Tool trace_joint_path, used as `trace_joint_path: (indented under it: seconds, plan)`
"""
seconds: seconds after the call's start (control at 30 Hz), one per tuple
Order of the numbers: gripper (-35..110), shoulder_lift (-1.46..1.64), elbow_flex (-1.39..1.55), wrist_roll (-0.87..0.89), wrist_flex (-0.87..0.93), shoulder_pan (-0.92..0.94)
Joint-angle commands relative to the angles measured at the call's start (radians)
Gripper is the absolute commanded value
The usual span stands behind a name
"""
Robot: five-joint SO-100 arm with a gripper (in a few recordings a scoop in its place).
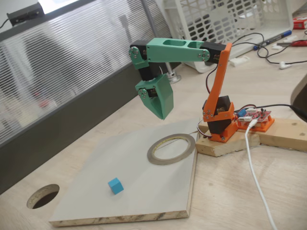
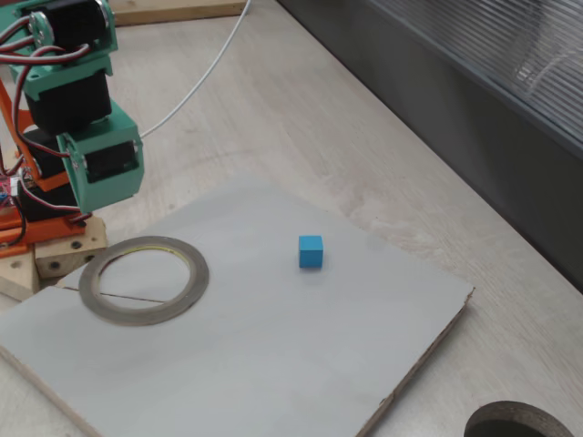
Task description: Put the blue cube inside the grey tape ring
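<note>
While the green end effector (image 1: 162,114) hangs closed and empty above the grey tape ring (image 1: 171,149), blue cube (image 1: 115,185) resting on the pale board (image 1: 144,201), well apart from the ring, bench (image 1: 230,191) beneath

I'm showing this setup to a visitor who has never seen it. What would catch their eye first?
Probably the green and orange arm, folded high above the pale board, its gripper hanging in the air over the board's far edge. Next, the blue cube sitting alone on the board, apart from the grey tape ring lying flat near the arm's base. A dark round hole in the tabletop also stands out.
</note>
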Motion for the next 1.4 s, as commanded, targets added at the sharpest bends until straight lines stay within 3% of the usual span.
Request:
trace_joint_path:
  seconds: [0.0,0.63,1.07,1.37]
  plan:
    - [1,0.006,-0.025,0.018,0.009,0.005]
    - [1,0.015,-0.025,0.018,0.009,-0.021]
    - [1,0.006,-0.025,0.021,0.008,-0.698]
    - [1,-0.005,-0.025,0.023,0.008,-0.752]
